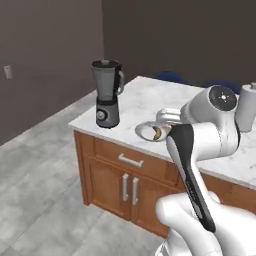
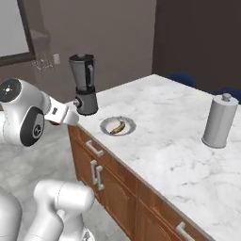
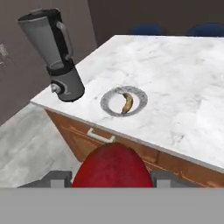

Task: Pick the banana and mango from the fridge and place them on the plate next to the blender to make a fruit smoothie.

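A white marble counter (image 2: 179,141) tops a brown wooden cabinet (image 1: 115,180) with grey bar handles, and it carries everything else in the scene but the mango and the robot. Toward the counter's far right, seen from the right base view, a white paper-towel roll (image 2: 219,121) stands upright, well apart from the other things. At the near left corner stands the blender (image 2: 84,84), dark grey with a smoky jar and black lid, its knob facing the cabinet side. Just beside it lies the plate (image 3: 114,106), round and pale with a raised rim, close to the counter's front edge. The banana (image 3: 127,103) rests inside the plate, small and yellow with dark ends. In the hand view the gripper (image 3: 113,180) sits out in front of the counter edge, above the floor, its fingers partly spread and clamped on the mango (image 3: 113,168), a glossy red ball held between them.
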